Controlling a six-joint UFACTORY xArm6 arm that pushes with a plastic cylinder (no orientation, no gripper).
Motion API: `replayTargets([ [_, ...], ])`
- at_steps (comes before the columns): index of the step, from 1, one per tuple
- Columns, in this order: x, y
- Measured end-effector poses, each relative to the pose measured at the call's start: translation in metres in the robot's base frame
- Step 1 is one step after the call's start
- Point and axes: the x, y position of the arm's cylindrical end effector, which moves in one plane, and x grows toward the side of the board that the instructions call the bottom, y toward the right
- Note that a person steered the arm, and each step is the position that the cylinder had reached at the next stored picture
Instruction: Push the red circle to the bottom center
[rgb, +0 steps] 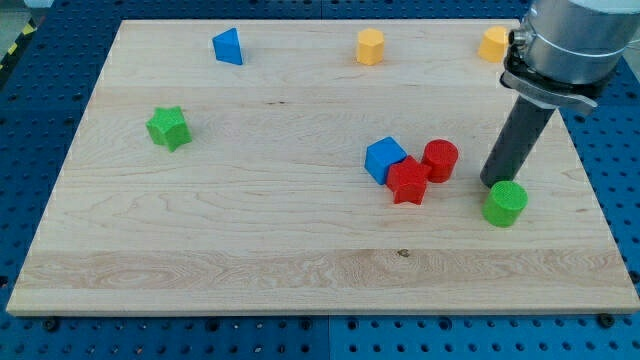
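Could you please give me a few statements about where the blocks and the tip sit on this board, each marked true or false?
1. The red circle touches the red star. True.
2. My tip touches the red circle. False: a gap separates them; the tip sits just above the green circle.
3. The blue cube lies left of the red circle. True.
4. The green star sits at the view's right. False: it is at the left.

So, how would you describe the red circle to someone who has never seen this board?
Look at the wooden board, right of its middle, where three blocks cluster. The red circle is the rightmost, touching the red star beside the blue cube. It alone is round and red; my tip stands further right.
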Motion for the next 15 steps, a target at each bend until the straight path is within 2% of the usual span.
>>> replayTargets([
  [2, 0.034, -0.003],
  [4, 0.045, -0.031],
  [8, 0.058, -0.035],
  [13, 0.037, -0.027],
  [15, -0.006, -0.002],
])
